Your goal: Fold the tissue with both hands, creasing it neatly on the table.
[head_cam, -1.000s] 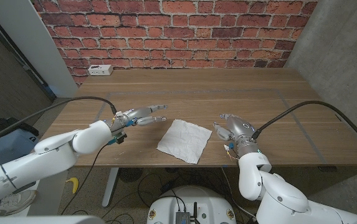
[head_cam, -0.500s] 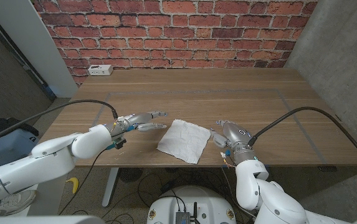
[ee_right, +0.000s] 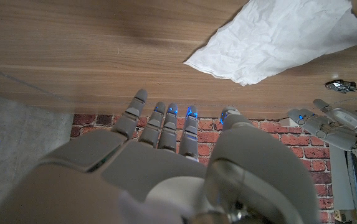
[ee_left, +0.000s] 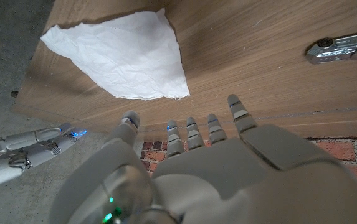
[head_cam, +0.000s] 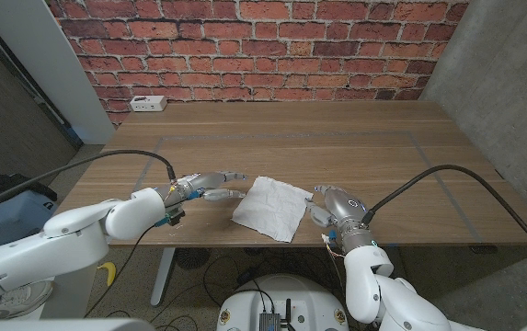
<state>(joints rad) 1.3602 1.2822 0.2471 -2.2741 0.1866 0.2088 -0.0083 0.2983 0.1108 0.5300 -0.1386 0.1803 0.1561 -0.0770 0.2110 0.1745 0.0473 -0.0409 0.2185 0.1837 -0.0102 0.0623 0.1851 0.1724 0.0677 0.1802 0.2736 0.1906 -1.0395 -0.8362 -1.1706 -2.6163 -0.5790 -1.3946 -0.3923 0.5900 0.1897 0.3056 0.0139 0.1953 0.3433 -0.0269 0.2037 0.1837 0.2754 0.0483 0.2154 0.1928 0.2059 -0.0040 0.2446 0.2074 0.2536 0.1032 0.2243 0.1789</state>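
Observation:
A crumpled white tissue (head_cam: pixel 272 208) lies spread out near the table's front edge, one corner toward the front. My left hand (head_cam: pixel 210 184) hovers just left of it, fingers stretched toward its left corner and holding nothing. My right hand (head_cam: pixel 332 204) is close to the tissue's right corner with its fingers apart and nothing in them. In the left wrist view the tissue (ee_left: pixel 125 56) lies beyond my left hand's fingertips (ee_left: pixel 190 127), with a gap of bare wood between. The right wrist view shows the tissue (ee_right: pixel 278 37) ahead of my right hand (ee_right: pixel 178 155), not touched.
A white power strip (head_cam: pixel 148 103) lies at the table's far left corner. Faint tape lines (head_cam: pixel 291 138) mark a rectangle on the wooden table (head_cam: pixel 383 138). A brick wall stands behind. The table's front edge runs just under the tissue.
Both hands have drawn toward the table's front edge and closer to the tissue, the left lower beside its left corner, the right in at its right corner. The tissue has not moved.

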